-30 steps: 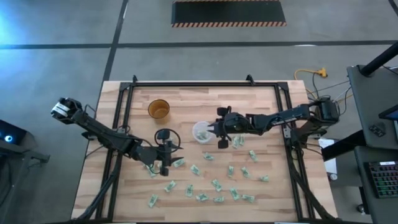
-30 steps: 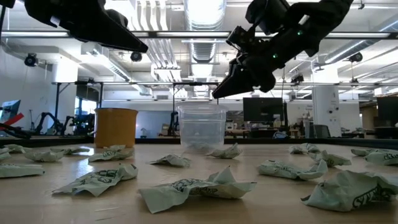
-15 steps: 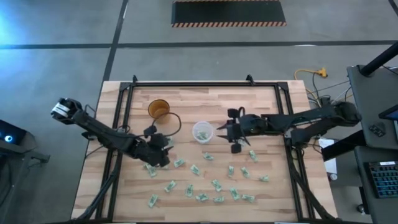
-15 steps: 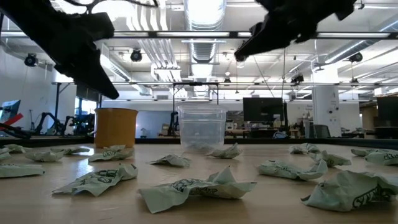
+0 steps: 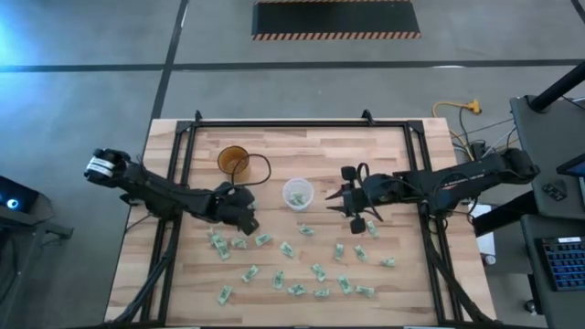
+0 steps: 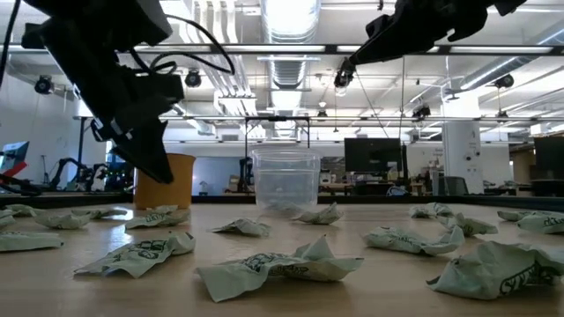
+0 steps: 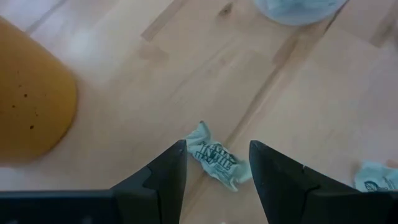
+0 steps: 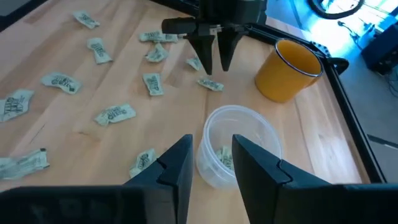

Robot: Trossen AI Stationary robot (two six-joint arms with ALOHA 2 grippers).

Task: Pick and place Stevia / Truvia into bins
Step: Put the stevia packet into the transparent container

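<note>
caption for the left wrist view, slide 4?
Left gripper, fingers open, hovers over a crumpled Stevia sachet beside the amber cup.

Grey concrete floor (image 5: 82,73) around a pale wood-plank table (image 5: 302,146). Hazard-striped black mat (image 5: 335,19) at 12 o'clock. Yellow cable (image 5: 454,109) on floor at 2. Dark desk with keyboard (image 5: 559,263) at 4. Low view: open workshop, exposed ceiling ducts (image 6: 291,66), bright strip lights (image 6: 289,16), monitors (image 6: 372,156) behind.

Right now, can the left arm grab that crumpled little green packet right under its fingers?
Probably yes. The left gripper hangs over the packet with its fingers apart, and the packet lies alone on bare wood. The amber cup stands off to one side, not in the way.
</note>
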